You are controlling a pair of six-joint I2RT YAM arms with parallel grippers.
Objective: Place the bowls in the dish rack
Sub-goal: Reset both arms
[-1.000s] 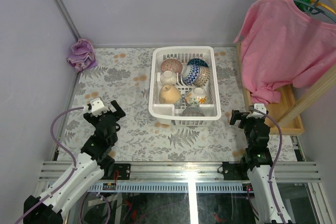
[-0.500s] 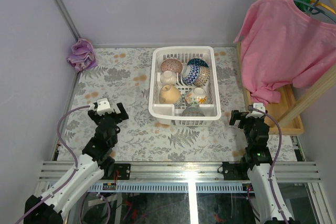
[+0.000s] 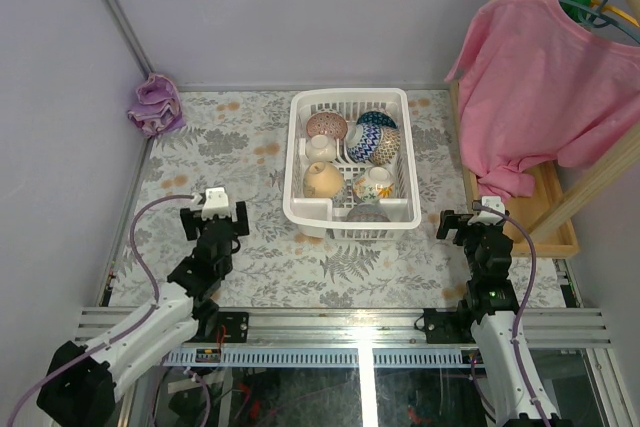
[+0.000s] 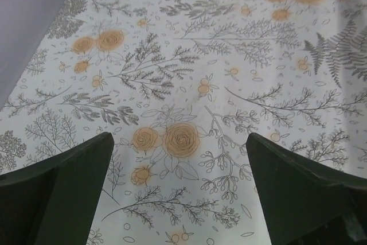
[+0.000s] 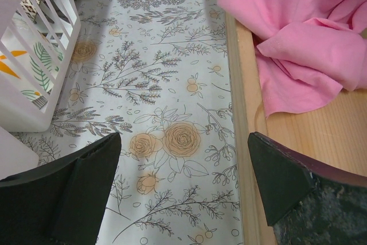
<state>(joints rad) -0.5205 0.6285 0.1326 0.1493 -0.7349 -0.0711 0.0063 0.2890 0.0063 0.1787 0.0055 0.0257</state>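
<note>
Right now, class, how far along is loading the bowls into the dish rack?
Done: the pink-red bowl, blue netted bowl and tan bowl sit in the dish rack with others. In hand: nothing; the left hand and right hand are open over the floral tablecloth. Left: seemingly nothing, since no bowl shows outside the rack.

The bowls lie in the dish rack, between a cloth left and shirt right.
</note>
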